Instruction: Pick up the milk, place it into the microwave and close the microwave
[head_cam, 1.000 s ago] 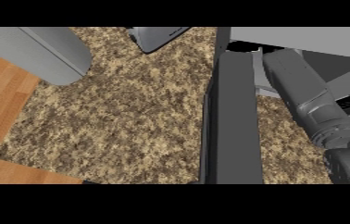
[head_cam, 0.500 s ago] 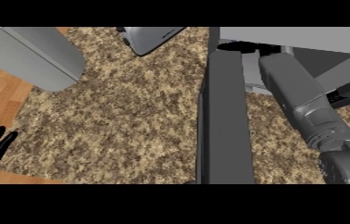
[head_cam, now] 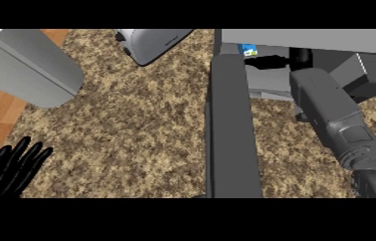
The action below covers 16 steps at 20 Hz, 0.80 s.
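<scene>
Brown speckled counter (head_cam: 132, 135) fills most of the view. The grey microwave (head_cam: 294, 38) is open, with its door (head_cam: 231, 135) swung out, far from the left hand's (head_cam: 16, 173) straight, empty fingers. The right hand (head_cam: 275, 62) reaches inside, just beside the milk (head_cam: 248, 50). I cannot tell if it holds it. I think the next move is to pull the arm out and shut the door.

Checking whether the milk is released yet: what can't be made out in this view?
Head view:
- milk: only a blue-and-white corner shows; the top of the microwave hides the rest.
- right hand: dark, inside the microwave cavity; whether it holds the milk is unclear.
- left hand: moving in to the right, cut off at the lower-left edge.
</scene>
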Available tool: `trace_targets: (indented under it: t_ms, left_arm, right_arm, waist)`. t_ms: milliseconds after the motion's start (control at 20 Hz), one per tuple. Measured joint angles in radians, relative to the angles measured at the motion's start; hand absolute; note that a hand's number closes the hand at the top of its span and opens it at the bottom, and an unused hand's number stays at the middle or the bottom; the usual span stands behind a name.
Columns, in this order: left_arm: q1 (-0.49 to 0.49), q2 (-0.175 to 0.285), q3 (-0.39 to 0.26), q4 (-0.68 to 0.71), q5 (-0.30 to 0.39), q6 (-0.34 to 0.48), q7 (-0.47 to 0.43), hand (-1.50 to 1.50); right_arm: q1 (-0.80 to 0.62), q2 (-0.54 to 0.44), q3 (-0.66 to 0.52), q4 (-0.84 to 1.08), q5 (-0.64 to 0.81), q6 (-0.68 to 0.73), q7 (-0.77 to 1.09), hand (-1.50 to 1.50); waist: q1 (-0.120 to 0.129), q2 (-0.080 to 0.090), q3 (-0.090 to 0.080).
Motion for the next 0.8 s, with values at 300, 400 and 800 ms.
trace_targets:
  t_ms: [300,400,800]
  left_arm:
    - [0.006,-0.026,-0.096,0.027,-0.066,-0.064,0.005,-1.5]
    - [-0.001,-0.033,-0.125,0.044,-0.098,-0.085,0.003,-1.5]
    - [-0.031,-0.08,-0.193,0.13,-0.304,-0.129,-0.093,-1.5]
  right_arm:
    - [0.074,0.024,-0.044,-0.009,-0.056,0.21,-0.081,-1.5]
    - [0.099,0.037,-0.057,-0.012,-0.073,0.273,-0.103,-1.5]
    - [0.246,0.126,-0.067,-0.048,-0.116,0.436,-0.187,-1.5]
  waist:
    - [-0.031,-0.013,0.0]
    - [-0.039,-0.017,-0.001]
    - [-0.081,-0.039,-0.003]
